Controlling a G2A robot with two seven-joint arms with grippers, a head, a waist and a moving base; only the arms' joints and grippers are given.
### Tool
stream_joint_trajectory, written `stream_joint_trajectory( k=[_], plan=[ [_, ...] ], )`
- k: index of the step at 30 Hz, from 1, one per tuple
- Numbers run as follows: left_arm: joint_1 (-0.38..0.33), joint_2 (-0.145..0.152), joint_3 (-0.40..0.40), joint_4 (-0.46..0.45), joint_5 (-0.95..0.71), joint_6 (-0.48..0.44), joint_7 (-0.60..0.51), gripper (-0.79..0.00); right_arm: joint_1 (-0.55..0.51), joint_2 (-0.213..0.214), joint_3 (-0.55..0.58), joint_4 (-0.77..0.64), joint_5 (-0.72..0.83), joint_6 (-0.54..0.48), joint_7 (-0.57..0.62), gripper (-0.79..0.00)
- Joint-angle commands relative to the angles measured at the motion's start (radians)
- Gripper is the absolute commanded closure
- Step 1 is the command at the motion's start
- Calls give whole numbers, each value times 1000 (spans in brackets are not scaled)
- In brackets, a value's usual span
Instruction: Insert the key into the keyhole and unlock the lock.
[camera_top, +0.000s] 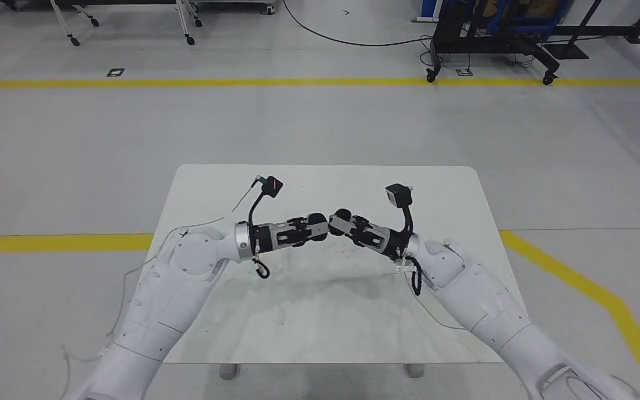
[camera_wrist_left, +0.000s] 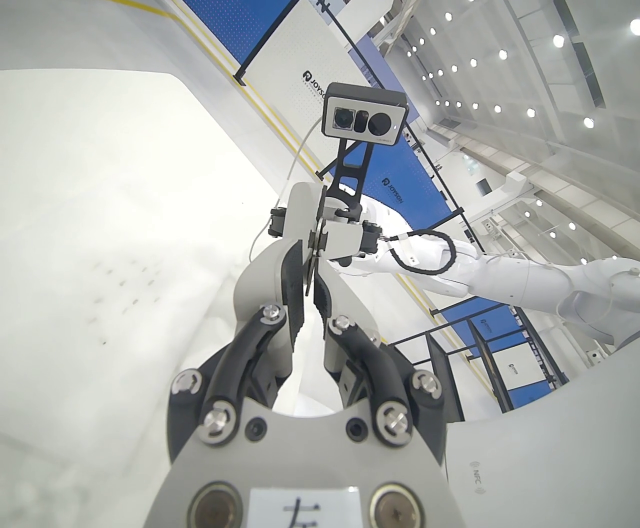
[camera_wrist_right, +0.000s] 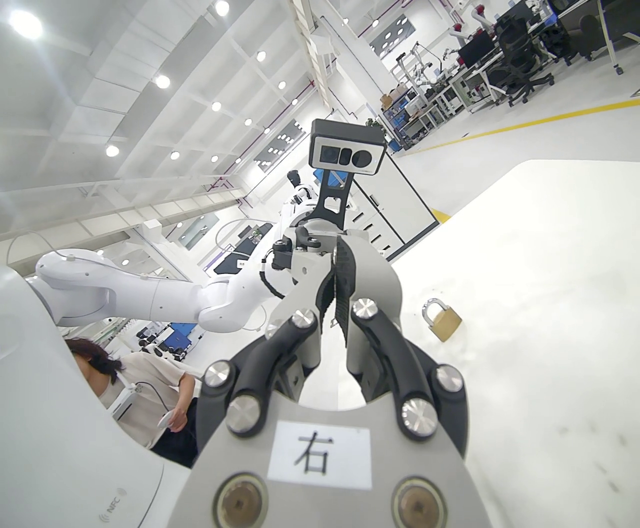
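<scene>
I have plenty of table (camera_top: 420, 190) to work on: the lock lies well in from its edges, with room to come down. Up off the table from the lock, my two hands meet tip to tip. The left hand (camera_wrist_left: 306, 287) is pinched nearly closed on a thin dark blade I take for the key (camera_wrist_left: 312, 240). The right hand (camera_wrist_right: 334, 280) is closed too, but I cannot tell whether it shares the key. The lock (camera_wrist_right: 442, 321) lies flat with its shackle closed, and I judge it nearer the left hand. Its keyhole is hidden.
</scene>
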Motion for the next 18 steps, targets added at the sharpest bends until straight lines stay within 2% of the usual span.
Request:
stream_joint_trajectory(
  k=[1,18],
  plan=[
    [-1,0,0,2,1,2,7,0,-1,-1,4,3,-1,-1,3,0],
    [7,8,-20,-3,-7,-9,30,0,-31,-1,47,-14,11,-6,50,0]
  ],
)
